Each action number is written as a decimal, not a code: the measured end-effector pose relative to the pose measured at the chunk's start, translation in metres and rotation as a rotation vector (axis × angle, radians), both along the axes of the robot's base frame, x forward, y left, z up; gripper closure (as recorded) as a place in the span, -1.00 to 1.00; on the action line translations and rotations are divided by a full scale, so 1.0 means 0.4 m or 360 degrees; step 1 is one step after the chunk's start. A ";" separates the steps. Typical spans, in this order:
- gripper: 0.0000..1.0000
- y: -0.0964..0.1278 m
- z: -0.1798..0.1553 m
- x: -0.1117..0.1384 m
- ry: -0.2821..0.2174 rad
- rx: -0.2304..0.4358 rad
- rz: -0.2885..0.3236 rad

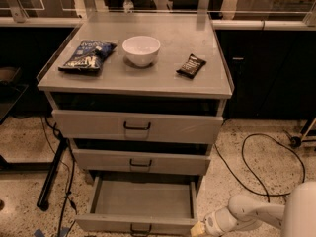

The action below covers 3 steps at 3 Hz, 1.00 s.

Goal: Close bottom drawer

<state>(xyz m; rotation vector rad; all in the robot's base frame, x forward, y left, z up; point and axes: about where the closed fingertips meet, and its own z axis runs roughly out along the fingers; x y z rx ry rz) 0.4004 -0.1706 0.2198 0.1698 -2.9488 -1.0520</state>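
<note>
Not closed yet. Lowest in the grey metal table (163, 80) with three drawers: the wide shallow grey bottom drawer (143, 199), drawn far out toward the camera, bare tray floor open to view, small black bar handle (140, 228) on its front panel at the lower edge of view. Above it, the mid-sized grey drawer front (140, 162) and the tall grey top drawer front (136, 126), each with a dark gap over it, neither part of the job.

Just beside the bottom drawer's front right corner, low near the floor: the pale yellow-tipped gripper (198, 228) on its white arm (247, 211), reaching in from the right. Touching the panel or only next to it: cannot tell. Spread or pressed together: cannot tell either.

Judged from this: approach about done, the whole push left to do, full travel back into the frame. Up on the table: a white bowl (141, 50), a blue snack bag (88, 56), a dark wrapped bar (191, 66).
</note>
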 end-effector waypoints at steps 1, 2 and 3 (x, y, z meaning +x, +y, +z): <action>1.00 0.017 -0.034 0.022 0.0027 -0.0025 -0.0029; 1.00 0.038 -0.053 0.073 -0.0009 -0.0078 -0.0095; 1.00 0.040 -0.051 0.093 -0.0036 -0.0095 -0.0122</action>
